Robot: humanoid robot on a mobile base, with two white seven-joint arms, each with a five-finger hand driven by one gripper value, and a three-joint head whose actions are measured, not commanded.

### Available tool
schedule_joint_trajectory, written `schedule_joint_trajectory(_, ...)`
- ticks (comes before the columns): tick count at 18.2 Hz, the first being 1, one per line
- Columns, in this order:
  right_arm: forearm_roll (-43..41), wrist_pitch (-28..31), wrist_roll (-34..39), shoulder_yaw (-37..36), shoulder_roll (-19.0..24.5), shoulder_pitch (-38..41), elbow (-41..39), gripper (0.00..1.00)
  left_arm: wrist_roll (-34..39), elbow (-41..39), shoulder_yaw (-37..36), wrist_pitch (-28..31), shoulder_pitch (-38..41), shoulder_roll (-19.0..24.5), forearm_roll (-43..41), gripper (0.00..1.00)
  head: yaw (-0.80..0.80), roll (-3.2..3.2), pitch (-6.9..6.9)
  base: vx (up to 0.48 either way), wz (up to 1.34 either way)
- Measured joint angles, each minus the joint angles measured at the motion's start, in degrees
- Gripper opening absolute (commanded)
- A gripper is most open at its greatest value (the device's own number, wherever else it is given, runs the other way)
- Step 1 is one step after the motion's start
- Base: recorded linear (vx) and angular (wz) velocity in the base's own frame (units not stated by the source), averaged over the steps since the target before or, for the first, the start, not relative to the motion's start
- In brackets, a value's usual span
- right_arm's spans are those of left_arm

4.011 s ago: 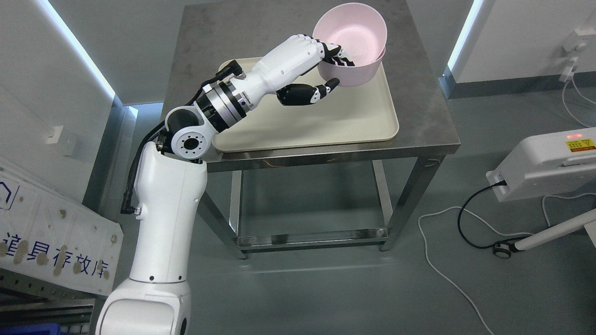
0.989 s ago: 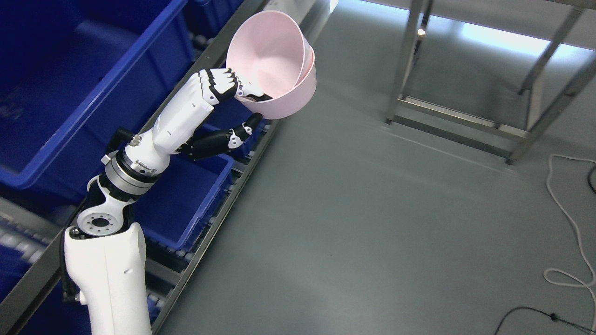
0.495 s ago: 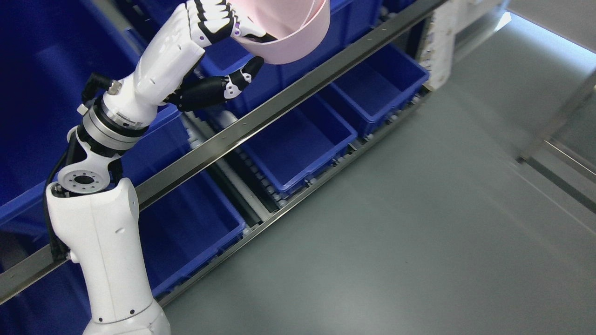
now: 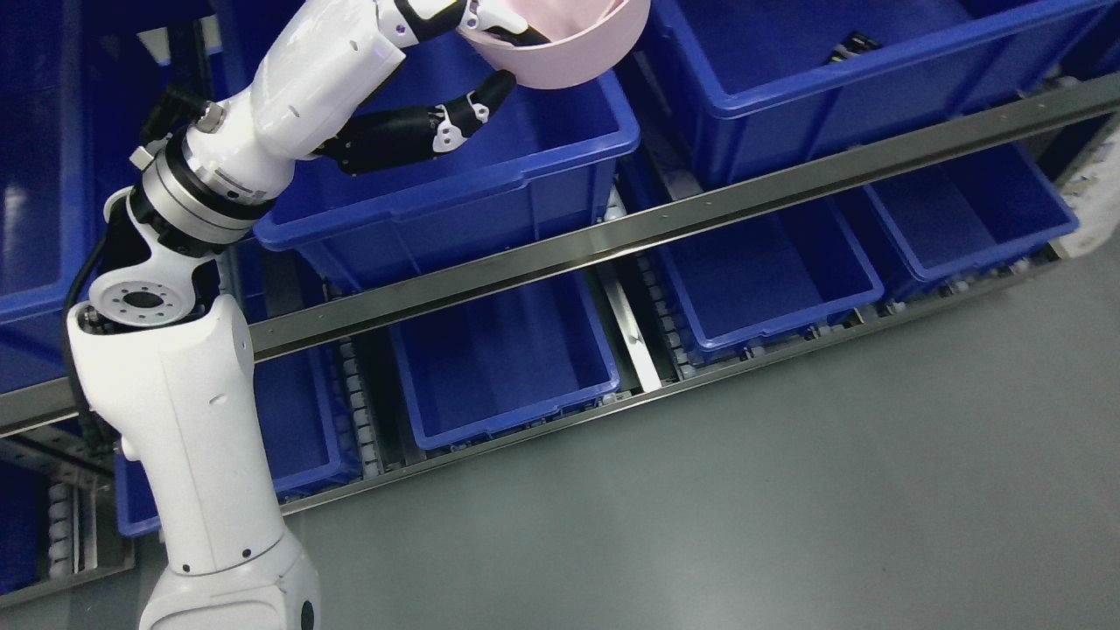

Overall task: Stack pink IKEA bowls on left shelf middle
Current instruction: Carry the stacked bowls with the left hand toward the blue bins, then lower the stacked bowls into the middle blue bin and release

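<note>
1. Fingers of my left hand (image 4: 455, 35) are curled over the rim of the pink bowl (image 4: 569, 48), with the black thumb (image 4: 437, 131) stretched beneath its wall. It is a pinch on the rim, not a full wrap, and the top edge of the view cuts off most of both hand and bowl.
2. Only the near wall, rim and part of the inside of the bowl show, so I cannot tell whether one bowl or a nested pair hangs in the grip. It is held in the air above the right side of a large blue bin (image 4: 490, 192) on the upper visible shelf level, clear of the bin's rim.
3. My left arm (image 4: 201, 411) rises from the lower left. My right arm is out of view.
4. Below the steel rail (image 4: 700, 210) sit smaller blue bins (image 4: 499, 367), and beside my bin stands another large bin (image 4: 840, 70).
5. Risks, as I judge them: a rim pinch can let the bowl swing or slip if I tilt the wrist quickly. Lowering too near the bin's wall could catch the bowl's base and tip it. With several similar bins, I could also release into the wrong one.
</note>
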Motion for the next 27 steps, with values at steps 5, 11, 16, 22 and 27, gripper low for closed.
schedule_joint_trajectory(5, 0.0, 0.0, 0.0, 0.0, 0.0, 0.0, 0.0, 1.0, -0.79, 0.3, -1.43, -0.05, -0.74, 0.0, -4.45, 0.06, 0.0, 0.0, 0.0, 0.042, 0.32)
schedule_joint_trajectory(11, 0.0, 0.0, 0.0, 0.0, 0.0, 0.01, 0.0, 1.0, -3.31, 2.43, -4.25, 0.1, -3.98, 0.0, -9.07, 0.07, 0.0, 0.0, 0.0, 0.041, 0.12)
schedule_joint_trajectory(16, 0.0, 0.0, 0.0, 0.0, 0.0, 0.01, 0.0, 1.0, -5.16, 6.07, -5.88, 0.12, -6.12, 0.6, -11.75, 0.09, 0.0, 0.0, -0.01, 0.054, 0.16)
schedule_joint_trajectory(22, 0.0, 0.0, 0.0, 0.0, 0.0, 0.0, 0.0, 1.0, -5.89, 10.0, -7.67, 0.14, -6.55, 3.02, -13.61, 0.13, 0.0, 0.0, -0.01, 0.082, 0.22)
schedule_joint_trajectory(27, 0.0, 0.0, 0.0, 0.0, 0.0, 0.0, 0.0, 1.0, -5.91, 12.4, -8.96, 0.14, -6.54, 4.24, -14.71, 0.14, 0.0, 0.0, -0.01, 0.112, 0.09)
